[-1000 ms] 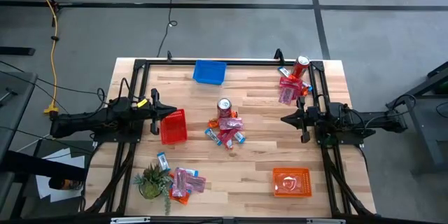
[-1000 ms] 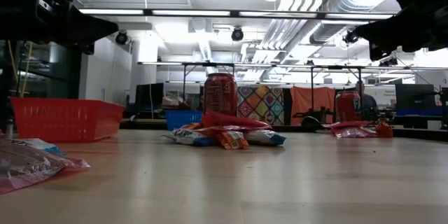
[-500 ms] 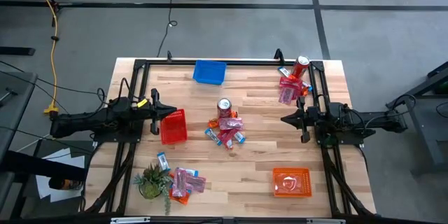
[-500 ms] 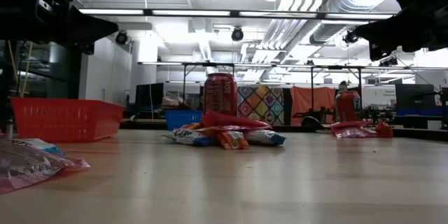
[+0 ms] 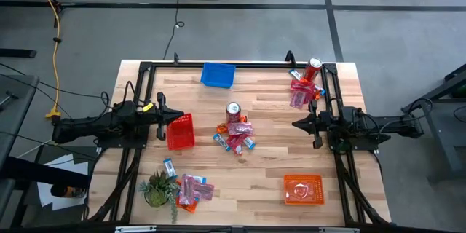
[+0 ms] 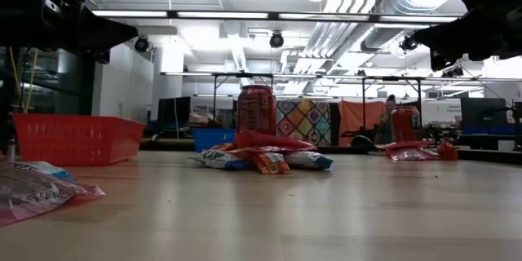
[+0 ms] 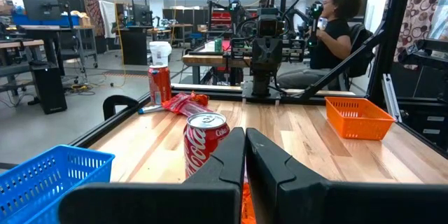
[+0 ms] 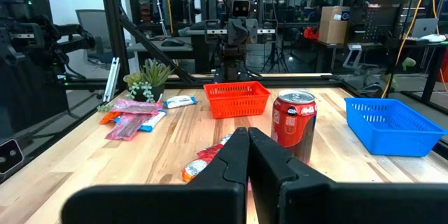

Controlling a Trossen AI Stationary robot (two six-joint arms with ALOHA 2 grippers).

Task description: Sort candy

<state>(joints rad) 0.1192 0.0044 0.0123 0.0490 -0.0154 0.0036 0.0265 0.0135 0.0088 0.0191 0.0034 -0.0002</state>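
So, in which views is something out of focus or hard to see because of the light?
Low view: the pink packets nearest the camera are blurred, and the bright ceiling lamps leave both arms as dark shapes. Left wrist view: its own fingers look soft, while the can is sharp. High view: even light, only faint shadows on the table.

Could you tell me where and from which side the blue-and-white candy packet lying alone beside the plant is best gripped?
Probably from straight above, pinching across its narrow width near the middle. The blue-and-white packet lies flat on the table, and the plant crowds one end, so a sideways approach looks awkward. The left gripper, shut now, is the nearer one.
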